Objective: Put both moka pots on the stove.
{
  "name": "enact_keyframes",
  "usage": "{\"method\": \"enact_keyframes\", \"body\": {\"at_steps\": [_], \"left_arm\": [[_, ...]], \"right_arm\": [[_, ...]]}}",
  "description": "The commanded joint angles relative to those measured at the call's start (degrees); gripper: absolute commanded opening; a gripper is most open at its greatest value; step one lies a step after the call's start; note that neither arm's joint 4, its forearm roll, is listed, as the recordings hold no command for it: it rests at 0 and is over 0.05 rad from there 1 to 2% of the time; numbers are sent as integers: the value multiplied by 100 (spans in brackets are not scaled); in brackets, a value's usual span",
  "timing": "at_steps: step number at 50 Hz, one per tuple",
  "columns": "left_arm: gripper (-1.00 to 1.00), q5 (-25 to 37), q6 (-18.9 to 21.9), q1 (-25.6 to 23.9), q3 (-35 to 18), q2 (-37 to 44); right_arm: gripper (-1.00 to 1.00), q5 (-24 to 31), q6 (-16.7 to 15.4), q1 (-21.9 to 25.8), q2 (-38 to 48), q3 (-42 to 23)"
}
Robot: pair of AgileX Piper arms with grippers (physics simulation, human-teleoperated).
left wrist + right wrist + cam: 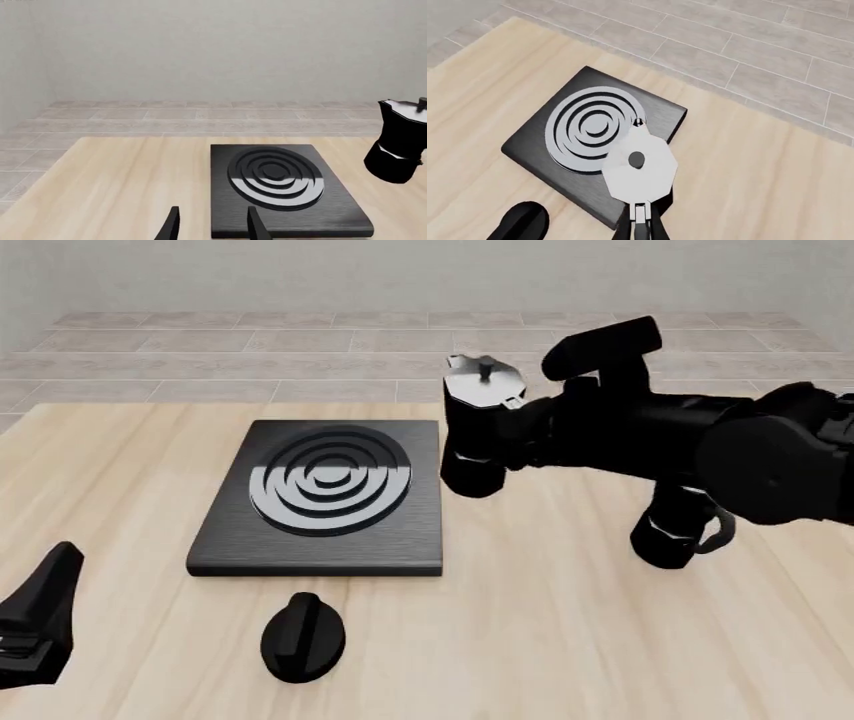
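Pale tiled floor and a plain grey wall lie behind a light wood counter (561, 640).

Stove (324, 498): flat black slab, left of centre in the front view, ring burner bare. No pot on it yet.

First moka pot (477, 430): centre of the front view, just right of the stove's right edge, silvery lid and knob on top. It looks lifted off the counter, judging by the right wrist view, where the lid hangs over the stove's near corner. Right pincer (527, 430) comes in from the right of the frame and meets this pot at its handle side; it seems to be gripping the pot by the handle, though the fingers themselves are hidden by the black arm.

Second moka pot (678, 525): lower right of the front view, mostly screened by the right arm, standing on the counter well apart from the stove. Only its lower body and handle show.

Left pincer (40, 615): lower left corner of the front view, clear of everything. In its own wrist view the two fingers stand apart with nothing between them.

Black oval knob (303, 637): on the counter below the stove, untouched.

Progress, as I judge it: neither pot placed. First pot is close, needing a short carry leftward and a set-down on the burner. Second pot is not yet picked up.
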Motion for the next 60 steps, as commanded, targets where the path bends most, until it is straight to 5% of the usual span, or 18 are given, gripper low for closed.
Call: {"method": "enact_keyframes", "body": {"at_steps": [1, 60], "left_arm": [[100, 58, 35, 1, 4, -72], [100, 43, 91, -45, 4, -74]], "right_arm": [[-100, -172, -1, 117, 391, -616], [-100, -485, 40, 512, 2761, -3060]]}}
